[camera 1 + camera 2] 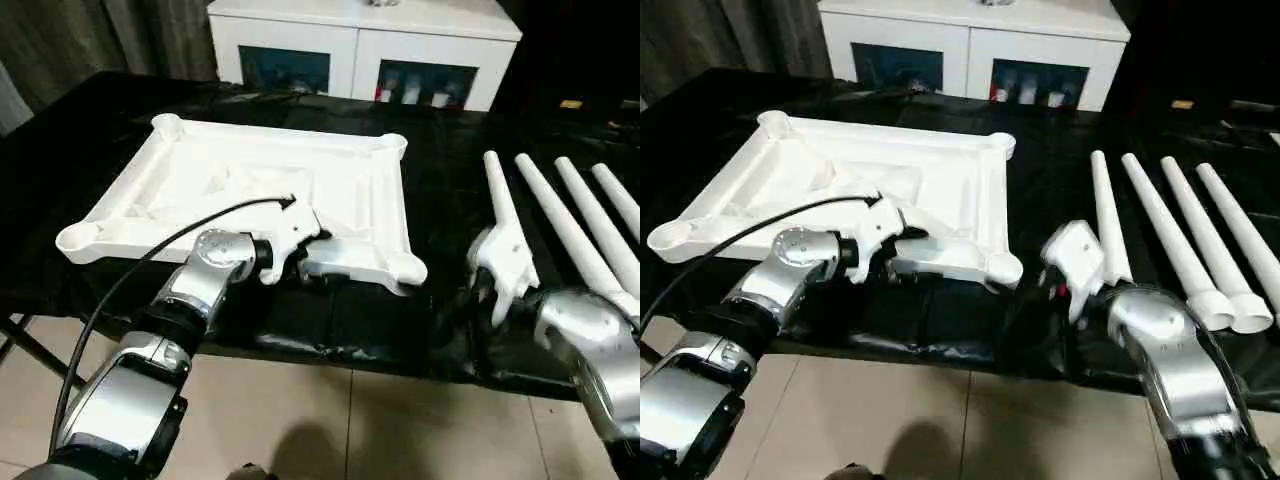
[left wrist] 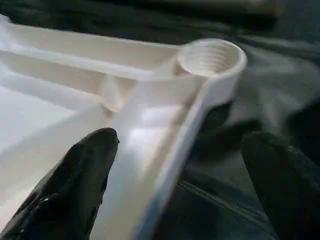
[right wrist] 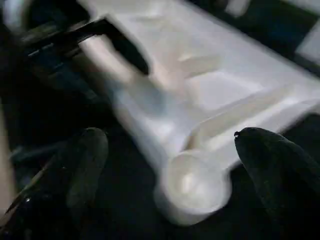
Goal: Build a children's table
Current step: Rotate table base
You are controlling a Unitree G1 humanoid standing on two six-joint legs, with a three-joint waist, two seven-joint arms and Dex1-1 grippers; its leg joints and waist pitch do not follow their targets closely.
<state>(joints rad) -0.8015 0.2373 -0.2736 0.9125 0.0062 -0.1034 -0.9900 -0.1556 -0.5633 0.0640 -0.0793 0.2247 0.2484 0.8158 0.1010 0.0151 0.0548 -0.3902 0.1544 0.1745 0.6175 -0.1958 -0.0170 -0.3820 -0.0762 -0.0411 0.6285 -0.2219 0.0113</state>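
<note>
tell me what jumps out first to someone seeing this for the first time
The white tabletop lies upside down on the black-covered table, ribs and round corner sockets facing up. The left gripper sits open at its near rim, one finger inside and one outside. To the right, four white legs lie side by side, with the open right gripper near their thick ends.

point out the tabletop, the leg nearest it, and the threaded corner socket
tabletop [image 1: 190, 170], left eye view, ribbed underside
leftmost leg [image 1: 1104, 215], right eye view, mid shaft
corner socket [image 2: 210, 56], left wrist view, threaded inside
</note>
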